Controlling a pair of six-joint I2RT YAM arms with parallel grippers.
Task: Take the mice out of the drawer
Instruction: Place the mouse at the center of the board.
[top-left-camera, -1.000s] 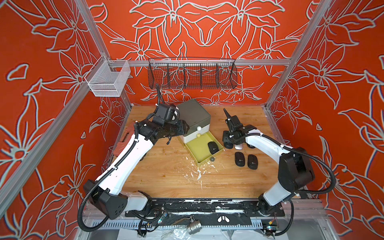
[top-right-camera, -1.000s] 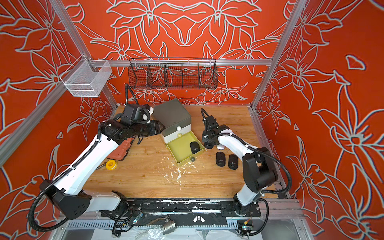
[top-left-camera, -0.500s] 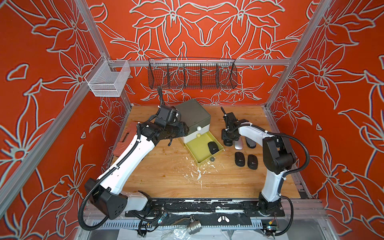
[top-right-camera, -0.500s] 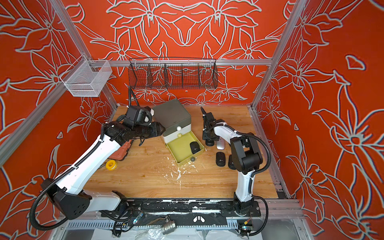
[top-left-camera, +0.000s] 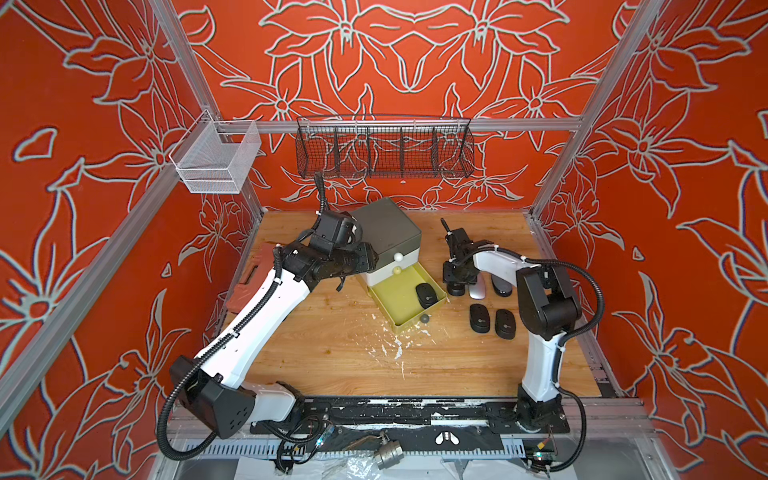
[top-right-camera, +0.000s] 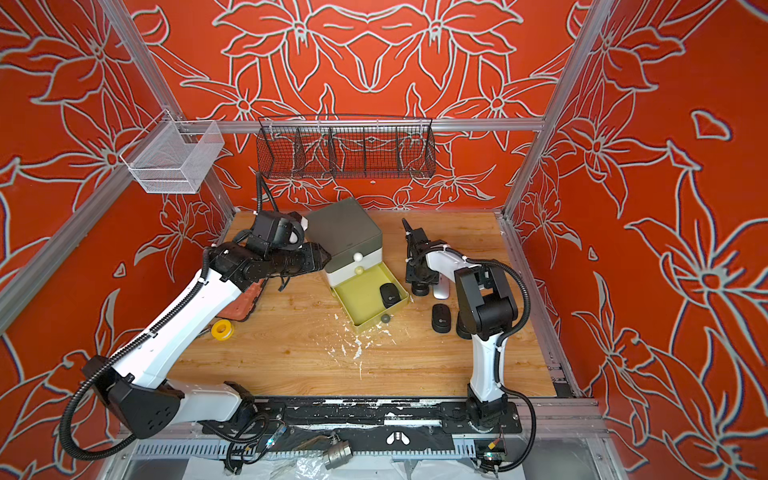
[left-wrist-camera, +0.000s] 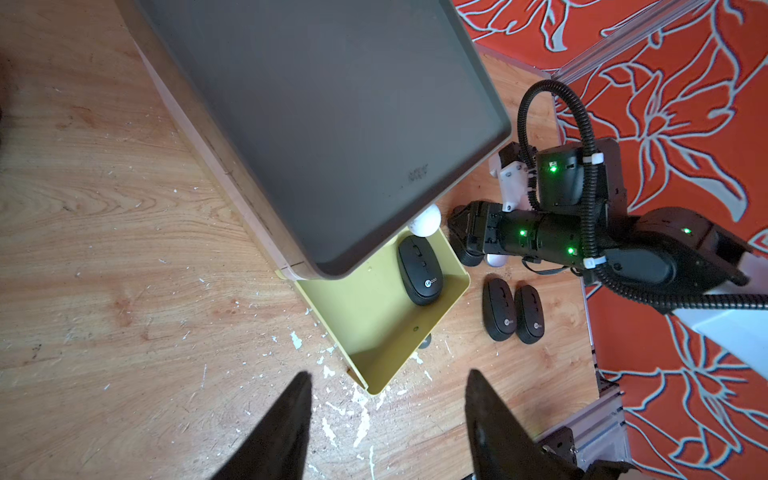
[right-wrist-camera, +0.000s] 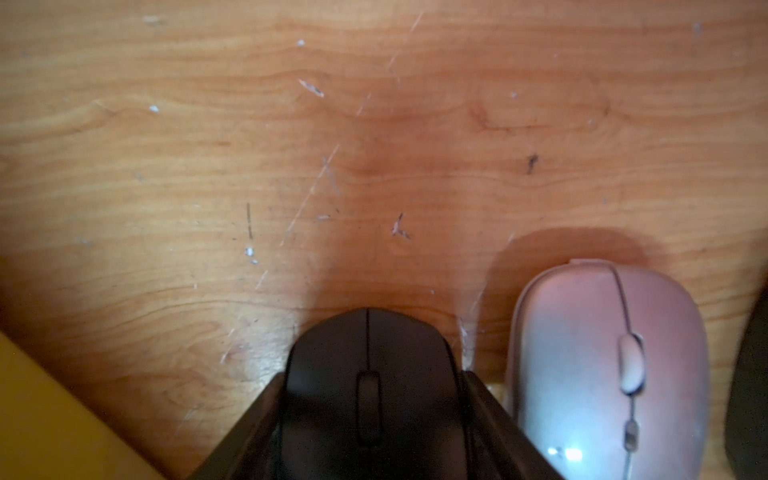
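Left gripper spread, empty; only fingertips in frame. Drawer open, one black mouse inside. Right gripper pinches second black mouse on table, rear hidden between jaws. Pale pink mouse just beside; dark mouse cut off at frame edge.

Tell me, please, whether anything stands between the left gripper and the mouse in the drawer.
Nothing visible does: the left gripper is open, facing the drawer; the mouse lies uncovered inside, though the cabinet's corner is close beside that path.
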